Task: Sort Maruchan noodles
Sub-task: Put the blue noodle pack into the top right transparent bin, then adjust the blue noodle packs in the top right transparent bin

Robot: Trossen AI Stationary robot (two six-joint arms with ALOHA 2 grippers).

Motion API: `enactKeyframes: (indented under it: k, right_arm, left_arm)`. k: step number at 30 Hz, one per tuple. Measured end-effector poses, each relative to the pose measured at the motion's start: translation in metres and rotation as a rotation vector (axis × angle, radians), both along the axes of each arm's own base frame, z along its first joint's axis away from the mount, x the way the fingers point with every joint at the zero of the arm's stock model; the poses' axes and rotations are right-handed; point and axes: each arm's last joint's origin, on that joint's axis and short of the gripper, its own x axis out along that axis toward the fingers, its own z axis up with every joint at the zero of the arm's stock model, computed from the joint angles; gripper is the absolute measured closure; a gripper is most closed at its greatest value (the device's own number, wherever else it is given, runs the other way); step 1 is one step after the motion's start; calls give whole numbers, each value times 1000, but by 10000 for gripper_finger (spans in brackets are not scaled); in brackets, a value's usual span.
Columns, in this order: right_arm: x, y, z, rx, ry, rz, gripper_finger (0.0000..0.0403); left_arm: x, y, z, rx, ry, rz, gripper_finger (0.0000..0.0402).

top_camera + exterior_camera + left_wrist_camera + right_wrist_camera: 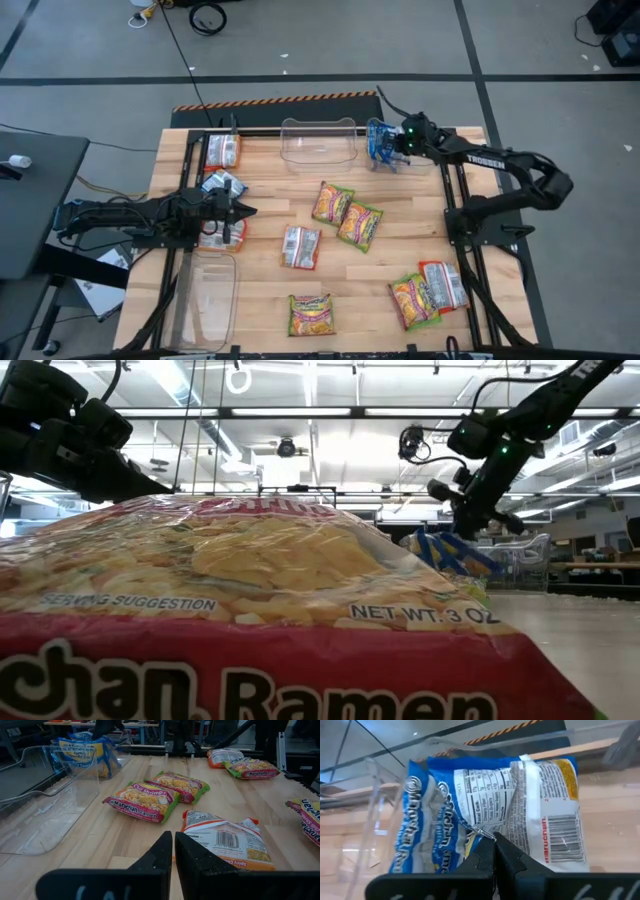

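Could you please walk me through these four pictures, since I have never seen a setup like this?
This is a robot with two dark arms at a light wooden table. One picture looks straight down on everything, one looks level from the tabletop, where a red-and-yellow crinkly noodle packet fills the foreground, and two come from cameras on the wrists.

Flat plastic noodle packets lie scattered on the table. Two yellow-green ones sit near the middle. A clear plastic tub stands at the far edge and another clear tub at the left near corner.

The right gripper is shut on a blue-and-white packet, holding it at the far edge beside the far tub. The left gripper is shut and holds nothing, low over the table's left side.
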Motion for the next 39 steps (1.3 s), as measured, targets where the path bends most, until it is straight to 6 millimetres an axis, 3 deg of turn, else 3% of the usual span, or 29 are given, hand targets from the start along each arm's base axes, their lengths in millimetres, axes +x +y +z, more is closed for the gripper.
enactKeyframes:
  k: [9,19,26,34,39]
  right_arm:
    - [0,3,2,18,-31,-28,388]
    - [-5,7,2,70,-27,-10,317]
    - [-2,17,25,-84,14,105,292]
    - [30,12,51,-36,198,242,292]
    - [56,-6,45,22,255,254,286]
  left_arm:
    - [0,0,0,0,0,0,374]
    - [0,0,0,0,0,0,374]
    - [0,0,0,0,1,0,374]
    - [0,0,0,0,0,0,374]
    - [0,0,0,0,0,0,374]
